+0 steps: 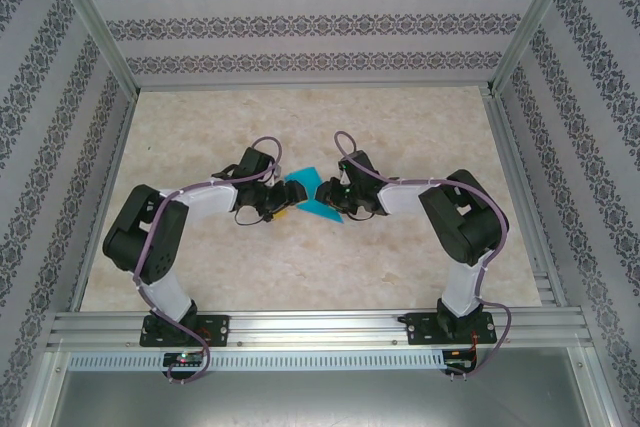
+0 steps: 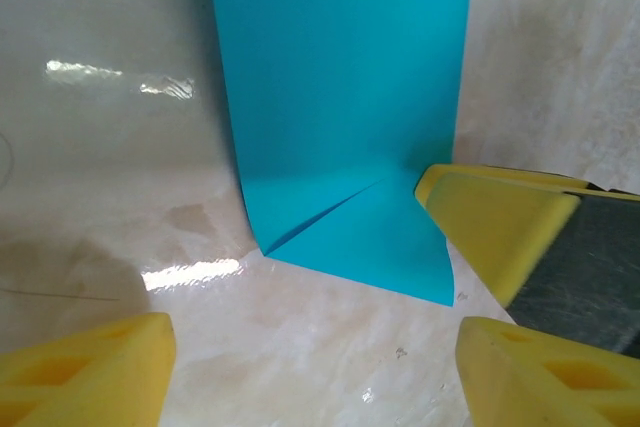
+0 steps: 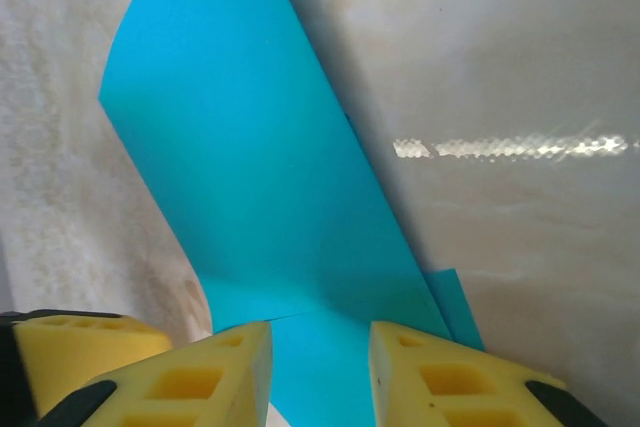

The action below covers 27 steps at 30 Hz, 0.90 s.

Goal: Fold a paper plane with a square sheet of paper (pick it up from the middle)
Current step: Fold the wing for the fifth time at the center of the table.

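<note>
Low in its wrist view, our left hand point(image 2: 315, 372) hangs spread and empty over the desk point(image 2: 100, 197). Our right hand point(image 3: 320, 367) straddles the square sheet of paper point(image 3: 250, 167), fingers narrowly parted; pinching or just pressing, we cannot tell. Mid-frame lies the folded corner point(image 2: 365, 232): pin it flat, we reckon, then crease slowly.

Turquoise paper point(image 2: 340, 77), partly folded, 1 corner creased, mid-table
</note>
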Tool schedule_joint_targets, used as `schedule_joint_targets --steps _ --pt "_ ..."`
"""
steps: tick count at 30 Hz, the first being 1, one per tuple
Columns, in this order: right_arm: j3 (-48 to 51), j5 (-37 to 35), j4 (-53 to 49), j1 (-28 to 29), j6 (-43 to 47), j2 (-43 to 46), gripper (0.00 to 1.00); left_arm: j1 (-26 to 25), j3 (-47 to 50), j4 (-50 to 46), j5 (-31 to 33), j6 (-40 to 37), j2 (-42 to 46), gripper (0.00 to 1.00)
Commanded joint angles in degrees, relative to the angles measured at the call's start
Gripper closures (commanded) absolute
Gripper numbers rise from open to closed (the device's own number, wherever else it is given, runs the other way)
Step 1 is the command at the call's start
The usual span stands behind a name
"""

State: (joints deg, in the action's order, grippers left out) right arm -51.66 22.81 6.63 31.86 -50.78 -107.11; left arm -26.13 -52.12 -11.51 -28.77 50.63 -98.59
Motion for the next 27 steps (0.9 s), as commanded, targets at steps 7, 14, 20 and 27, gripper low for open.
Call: schedule_joint_targets --steps 7,14,20,27 --pt "5.7 4.5 7.3 -3.4 -3.7 -2.8 0.69 -1.7 -3.3 2.8 0.0 5.0 -2.8 0.41" --pt "7.0 6.2 9.5 -4.3 -4.7 -3.4 0.69 -2.0 -3.9 3.3 0.3 6.4 -4.0 0.45" --pt "7.4 6.7 10.2 -4.7 -5.0 -3.5 0.69 -2.1 -4.0 5.1 -0.4 8.1 -4.9 0.47" --pt "7.7 6.8 10.9 -4.9 -5.3 -3.6 0.69 -2.2 -3.6 6.2 0.1 9.7 -5.3 0.45"
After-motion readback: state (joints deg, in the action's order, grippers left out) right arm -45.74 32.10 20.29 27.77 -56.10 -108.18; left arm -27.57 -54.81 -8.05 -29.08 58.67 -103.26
